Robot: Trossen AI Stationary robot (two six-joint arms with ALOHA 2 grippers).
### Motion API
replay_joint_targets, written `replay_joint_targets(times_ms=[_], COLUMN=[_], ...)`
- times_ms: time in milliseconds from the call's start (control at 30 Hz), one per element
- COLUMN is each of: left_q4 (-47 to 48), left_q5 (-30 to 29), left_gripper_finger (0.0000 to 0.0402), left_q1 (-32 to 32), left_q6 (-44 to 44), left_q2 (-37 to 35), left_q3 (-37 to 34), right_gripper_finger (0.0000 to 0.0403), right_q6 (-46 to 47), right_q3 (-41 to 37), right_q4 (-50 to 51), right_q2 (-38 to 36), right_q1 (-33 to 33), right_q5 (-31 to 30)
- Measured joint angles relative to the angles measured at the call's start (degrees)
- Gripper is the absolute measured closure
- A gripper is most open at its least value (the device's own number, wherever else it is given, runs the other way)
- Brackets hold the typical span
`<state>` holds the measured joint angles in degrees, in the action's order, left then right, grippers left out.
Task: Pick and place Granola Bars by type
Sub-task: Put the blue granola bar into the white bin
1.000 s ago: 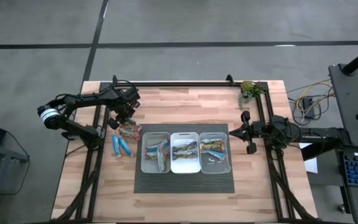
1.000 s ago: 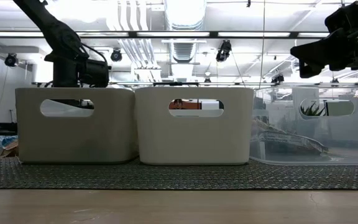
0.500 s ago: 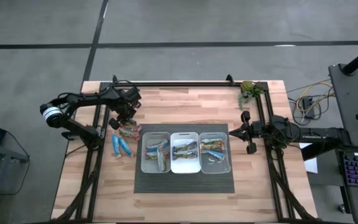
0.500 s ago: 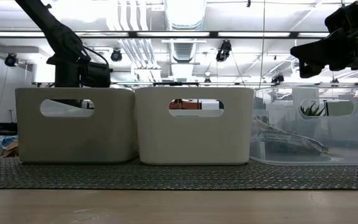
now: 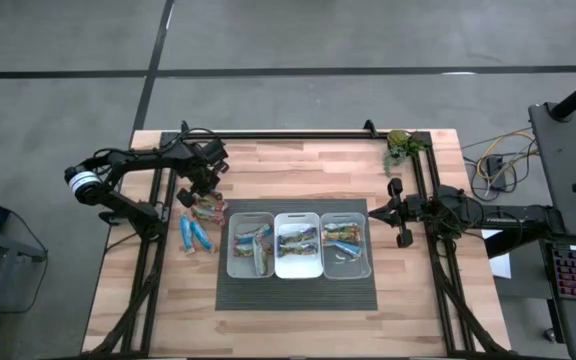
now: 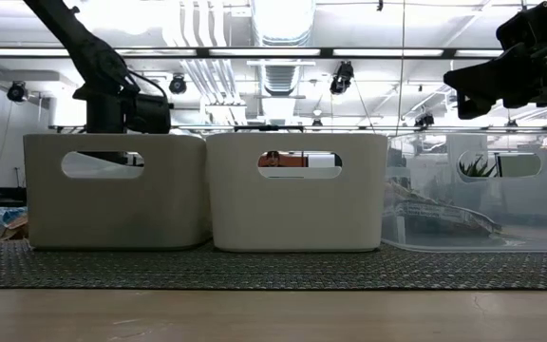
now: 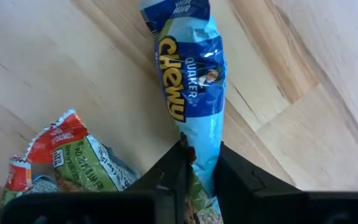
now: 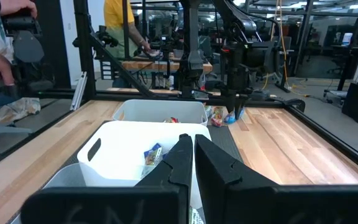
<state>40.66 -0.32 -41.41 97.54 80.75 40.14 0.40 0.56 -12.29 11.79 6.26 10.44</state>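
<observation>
My left gripper [image 7: 202, 165] points down at the table's far left, just left of the bins, and is shut on a blue granola bar [image 7: 188, 81] that lies flat on the wood. A red-and-green wrapped bar [image 7: 73, 165] lies beside it. More loose granola bars [image 5: 198, 225], blue and tan, lie left of the three bins [image 5: 298, 245]; each bin holds some bars. My right gripper [image 8: 193, 152] is shut with nothing in it and hovers level at the table's right, beside the clear bin [image 5: 346, 247]. My left gripper pinches one end of the blue bar [image 7: 199, 146] between its two fingers. The fingers come from above, pointing down, and lie across the bar. The rest of the bar stretches away from the fingers, lying on the wooden table top.
The bins stand in a row on a dark mat [image 5: 298, 295] at mid-table. A green plant [image 5: 400, 145] sits at the far right corner. Black frame rails [image 5: 298, 135] run along the far and side edges. People show in the room beyond the table.
</observation>
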Motion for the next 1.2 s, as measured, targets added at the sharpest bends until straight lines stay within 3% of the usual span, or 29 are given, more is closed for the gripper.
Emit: replay_joint_targets(times_ms=[800, 1200], left_q4=[-0.2, -0.2], left_q5=[1.1, 2.9], left_gripper_finger=[0.0368, 0.0369], left_q1=[0.4, 0.7], left_q6=[-2.0, -8.7], left_q2=[0.0, -1.2], left_q3=[0.7, 8.3], right_gripper_finger=[0.0394, 0.0394], right_q6=[0.0, 0.0], right_q3=[0.0, 0.0], right_q4=[0.0, 0.0], right_q2=[0.0, 0.0], right_q1=[0.0, 0.0], right_q5=[0.0, 0.0])
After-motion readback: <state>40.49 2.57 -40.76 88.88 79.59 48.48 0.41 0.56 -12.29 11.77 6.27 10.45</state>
